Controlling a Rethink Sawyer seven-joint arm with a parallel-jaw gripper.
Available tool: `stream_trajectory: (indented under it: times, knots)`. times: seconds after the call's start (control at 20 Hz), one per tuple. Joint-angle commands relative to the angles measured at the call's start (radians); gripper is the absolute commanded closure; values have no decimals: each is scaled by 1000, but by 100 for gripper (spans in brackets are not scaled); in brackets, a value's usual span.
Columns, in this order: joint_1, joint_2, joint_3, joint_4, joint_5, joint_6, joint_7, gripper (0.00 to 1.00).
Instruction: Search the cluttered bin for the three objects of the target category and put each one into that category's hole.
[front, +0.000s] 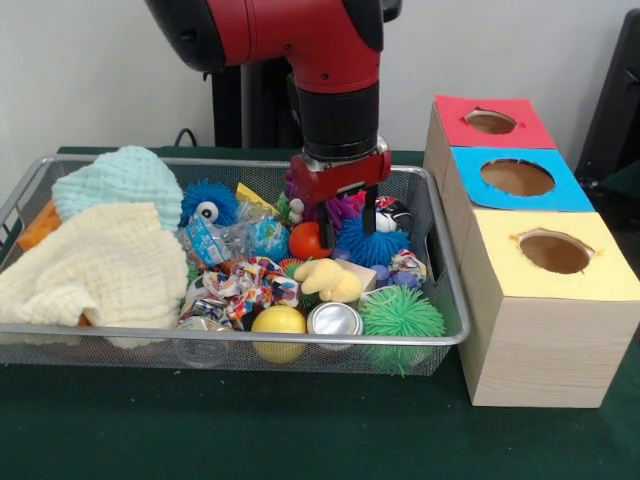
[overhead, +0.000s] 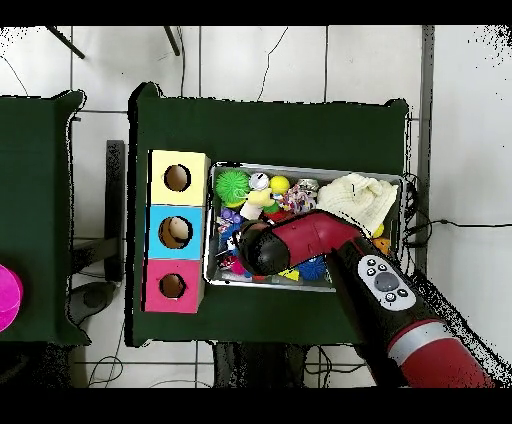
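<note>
A wire mesh bin (front: 452, 330) holds a heap of toys. My gripper (front: 347, 228) reaches down into its back right part, open, its right finger over a blue spiky ball (front: 372, 245). A red ball (front: 305, 241) lies just left of it and a purple spiky ball (front: 341, 207) behind it. Nothing is held. Three boxes stand to the right, with a red-topped hole (front: 490, 122), a blue-topped hole (front: 517, 177) and a yellow-topped hole (front: 555, 251). In the overhead view the arm's wrist (overhead: 262, 250) hides the gripper.
The bin's front row has a green spiky ball (front: 400, 315), a silver can (front: 335, 320), a yellow ball (front: 278, 321) and a yellow plush toy (front: 328, 280). Cream knit cloth (front: 95, 265) and pale blue knit cloth (front: 120, 180) fill the left side. A blue fuzzy toy (front: 208, 203) lies at the back.
</note>
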Motion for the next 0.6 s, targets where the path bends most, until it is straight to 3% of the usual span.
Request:
stream_trajectory:
  times: [0.05, 0.6]
  knots:
    - [26, 18, -97, -110, -4, 92, 58, 0]
    - [24, -52, -116, -77, 99, 145, 54, 0]
